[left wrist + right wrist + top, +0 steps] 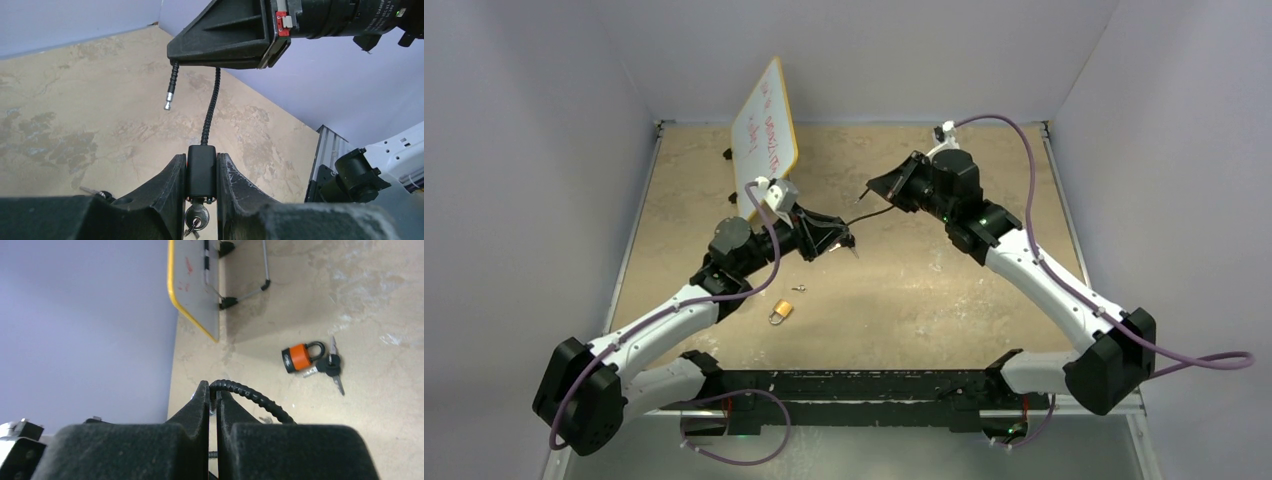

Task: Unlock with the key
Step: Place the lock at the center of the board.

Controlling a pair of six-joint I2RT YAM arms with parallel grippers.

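1. Found the left end effector (201,161) closed firmly on the black lock body (201,176) of a cable lock, held clear of the desk (944,290), keyed end turned back toward the wrist camera.
2. Noted the round key cylinder (196,215) at that end, with what looked like a key (190,231) hanging from it. Could not confirm this, the frame edge cutting it off.
3. Found the right end effector (212,390) pinched all but shut on the ribbed black cable (252,399), just past its bend, with nothing else in its grip.
4. Judged the two-armed hold deliberate: body braced on one side and cable steadied on the other, to keep the lock from twisting under a turn of the key or a pull on the cable.
5. Saw the cable's metal-tipped free end (168,104) hanging in the air just below the right end effector, well apart from the lock body. Judged the cable lock therefore already released, and the task near its finish.
6. Spotted an orange padlock (299,357) lying flat on the desk, shackle looking closed, a bunch of keys (331,365) touching it, not far from the foot of the whiteboard (192,285). Neither arm near it.
7. Judged the main risk to be the thin cable slipping through the narrow right-hand pinch and letting the free end swing.
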